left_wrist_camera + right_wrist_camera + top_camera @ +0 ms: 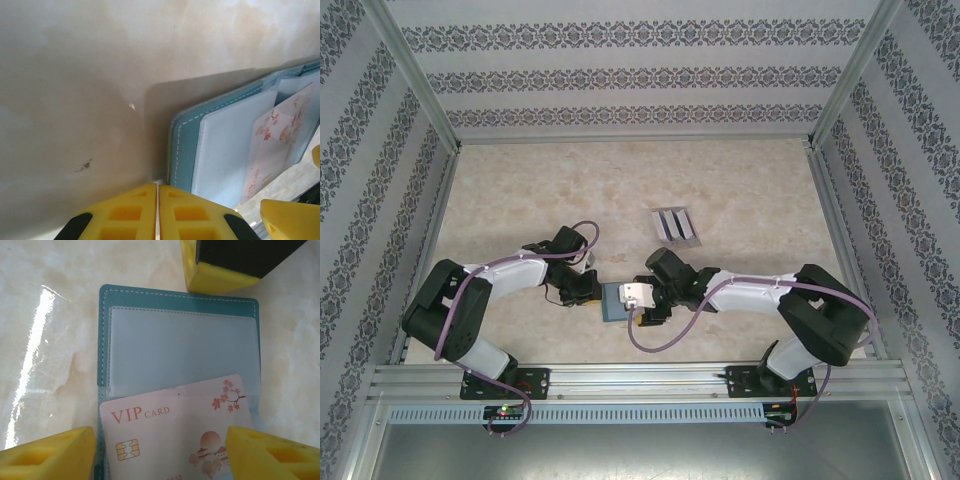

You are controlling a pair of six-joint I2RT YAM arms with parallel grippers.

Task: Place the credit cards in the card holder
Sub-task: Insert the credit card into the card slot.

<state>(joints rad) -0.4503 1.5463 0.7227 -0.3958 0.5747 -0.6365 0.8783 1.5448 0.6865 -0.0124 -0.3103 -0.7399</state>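
Spreading out below me is the marbled beige desk [740,180], boxed in by patterned walls and a metal frame. Both arms bend inward from its near edge, the left arm [470,300] and the right arm [790,300] meeting close to the front, roughly midway between their bases. Farther back, well apart from them, a grey ridged rack [675,225] lies on the desk.

Between the two wrists the teal card holder [180,335] lies flat and open on the desk, its pale inner pockets facing up and white stitching running round the edge.

The left gripper [158,210] has its yellow fingers nearly closed with a slight gap, sitting right at one edge of the card holder; whether it actually pins the leather I cannot tell. The right gripper [160,440] is spread wide over the opposite end, one finger to each side of a credit card [175,425]; whether they touch its edges I cannot tell.

That card is white, printed "VIP CARD" in red, and rests on the near half of the card holder, its top edge meeting the clear pocket. A small gold chip [128,450] sits at its lower left, and a sprig of pink blossom [227,395] at its upper right.
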